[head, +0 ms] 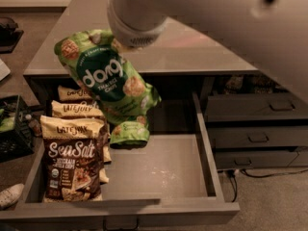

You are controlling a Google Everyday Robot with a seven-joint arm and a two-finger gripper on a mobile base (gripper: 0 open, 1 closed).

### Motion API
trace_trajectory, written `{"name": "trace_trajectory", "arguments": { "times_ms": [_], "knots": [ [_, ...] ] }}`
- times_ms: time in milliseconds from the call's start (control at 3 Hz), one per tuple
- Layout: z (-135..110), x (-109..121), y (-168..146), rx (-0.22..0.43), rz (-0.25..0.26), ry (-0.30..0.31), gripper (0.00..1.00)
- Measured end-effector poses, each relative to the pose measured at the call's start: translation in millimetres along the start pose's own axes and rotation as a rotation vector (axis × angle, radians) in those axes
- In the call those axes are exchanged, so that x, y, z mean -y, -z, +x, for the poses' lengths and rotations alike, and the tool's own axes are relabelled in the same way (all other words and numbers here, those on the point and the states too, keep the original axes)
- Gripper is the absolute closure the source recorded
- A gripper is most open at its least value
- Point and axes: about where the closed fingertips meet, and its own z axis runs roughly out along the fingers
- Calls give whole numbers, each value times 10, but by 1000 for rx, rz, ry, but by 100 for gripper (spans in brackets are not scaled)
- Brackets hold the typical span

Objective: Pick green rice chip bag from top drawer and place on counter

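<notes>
Pincer point(126, 41): sits at the end of the white arm point(216, 28), above the worktop's front edge, pinching the top of the green rice chip bag point(108, 78) (the wrist housing masks most of it). The bag hangs tilted, clear of the top drawer point(159, 170), overlapping the worktop point(192, 57) edge and hiding the drawer's rear left. A second green bag point(129, 131) lies on the drawer floor directly beneath. Brown Sea Salt bags point(72, 162) stand in a row along the drawer's left side. Dark drawers point(255, 138) are to the right and a black crate point(12, 129) to the left.
</notes>
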Motion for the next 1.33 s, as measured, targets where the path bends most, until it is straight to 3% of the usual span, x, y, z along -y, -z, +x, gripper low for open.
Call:
{"name": "trace_trajectory", "arguments": {
  "times_ms": [333, 667, 1000, 1333],
  "knots": [
    [-247, 176, 4, -16, 18, 81, 100],
    [-264, 171, 13, -16, 21, 85, 100],
    [-225, 394, -86, 17, 34, 75, 100],
    [-70, 676, -419, 65, 18, 35, 100]
  ]
}}
